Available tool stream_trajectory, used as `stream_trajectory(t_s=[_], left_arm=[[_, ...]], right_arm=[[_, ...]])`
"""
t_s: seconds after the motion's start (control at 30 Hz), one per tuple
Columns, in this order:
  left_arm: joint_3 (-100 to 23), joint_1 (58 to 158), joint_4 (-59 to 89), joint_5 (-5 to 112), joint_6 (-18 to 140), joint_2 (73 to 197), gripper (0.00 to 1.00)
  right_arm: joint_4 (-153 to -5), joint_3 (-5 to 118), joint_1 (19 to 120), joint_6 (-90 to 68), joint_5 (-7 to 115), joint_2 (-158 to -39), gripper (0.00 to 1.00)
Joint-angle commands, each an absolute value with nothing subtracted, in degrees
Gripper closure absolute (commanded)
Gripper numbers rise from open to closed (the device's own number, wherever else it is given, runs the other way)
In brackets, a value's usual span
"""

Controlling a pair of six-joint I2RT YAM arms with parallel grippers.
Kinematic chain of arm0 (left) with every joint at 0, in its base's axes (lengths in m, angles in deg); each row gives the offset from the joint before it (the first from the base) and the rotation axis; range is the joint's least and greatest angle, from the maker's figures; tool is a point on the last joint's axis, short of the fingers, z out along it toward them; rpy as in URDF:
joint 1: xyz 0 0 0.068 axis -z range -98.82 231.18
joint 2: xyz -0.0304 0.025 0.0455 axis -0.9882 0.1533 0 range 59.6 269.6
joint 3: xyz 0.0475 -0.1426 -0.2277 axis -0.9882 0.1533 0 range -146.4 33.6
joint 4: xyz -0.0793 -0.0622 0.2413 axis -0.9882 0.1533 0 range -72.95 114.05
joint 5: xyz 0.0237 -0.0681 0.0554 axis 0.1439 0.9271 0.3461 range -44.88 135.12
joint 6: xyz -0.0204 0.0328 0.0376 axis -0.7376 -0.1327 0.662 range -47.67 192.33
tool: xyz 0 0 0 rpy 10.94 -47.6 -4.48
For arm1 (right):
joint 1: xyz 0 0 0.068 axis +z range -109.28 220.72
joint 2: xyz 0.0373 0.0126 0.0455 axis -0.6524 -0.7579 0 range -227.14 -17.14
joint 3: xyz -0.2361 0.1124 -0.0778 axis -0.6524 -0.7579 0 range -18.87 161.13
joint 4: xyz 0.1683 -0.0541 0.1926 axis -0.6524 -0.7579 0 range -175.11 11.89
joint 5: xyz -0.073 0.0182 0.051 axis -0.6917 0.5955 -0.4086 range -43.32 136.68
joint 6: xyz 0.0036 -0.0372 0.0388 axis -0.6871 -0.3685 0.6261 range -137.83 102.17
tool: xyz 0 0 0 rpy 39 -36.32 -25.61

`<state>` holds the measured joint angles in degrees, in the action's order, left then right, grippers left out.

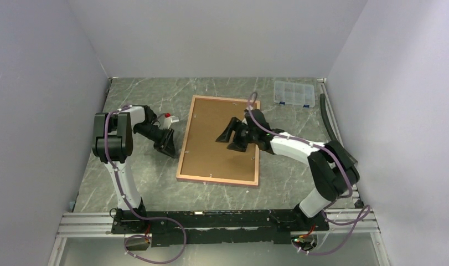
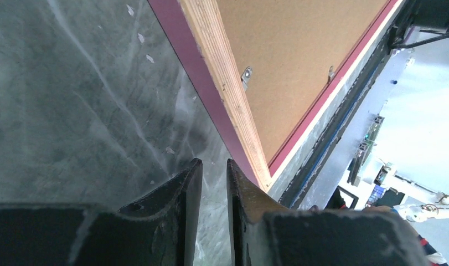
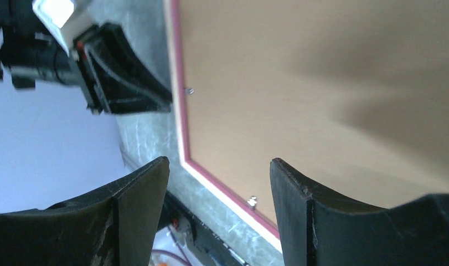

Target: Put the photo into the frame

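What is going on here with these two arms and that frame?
The frame lies face down on the table, brown backing board up. The right pincer hovers open over the board; the left pincer, nearly shut and empty, sits beside the frame's left edge. No photo is visible.

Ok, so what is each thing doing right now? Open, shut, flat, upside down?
Pink-edged wooden picture frame: lying flat on the table, back side up.
Plain brown backing board: lying flat inside the frame.
Left gripper: shut to a thin gap, empty, beside the frame's left edge.
Right gripper: open, empty, over the backing board.
Clear plastic compartment box: flat at the back of the table; can't tell whether the lid is open.
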<state>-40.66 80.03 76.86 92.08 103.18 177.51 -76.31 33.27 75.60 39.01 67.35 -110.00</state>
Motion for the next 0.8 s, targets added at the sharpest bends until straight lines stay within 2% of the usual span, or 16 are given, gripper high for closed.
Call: stream_trajectory(t_s=[0.0, 0.17, 0.3, 0.57, 0.77], left_arm=[[-38.9, 80.8, 74.6, 90.9, 104.3, 175.0, 0.72], [-38.2, 83.4, 75.0, 93.9, 104.2, 174.2, 0.71], [-36.2, 86.3, 73.1, 91.5, 103.9, 173.3, 0.72], [-33.9, 88.6, 71.6, 88.0, 105.0, 171.7, 0.72], [-33.0, 90.0, 71.2, 86.6, 105.0, 170.7, 0.73]], right_arm=[[-76.9, 31.2, 74.8, 37.9, 63.8, -106.0, 0.29], [-76.9, 36.4, 79.3, 39.3, 63.4, -113.1, 0.31], [-80.7, 38.4, 76.4, 38.1, 60.8, -112.3, 0.30], [-95.2, 41.4, 59.0, 24.3, 45.1, -103.4, 0.06], [-92.9, 40.6, 52.4, 21.7, 46.4, -108.3, 0.02]])
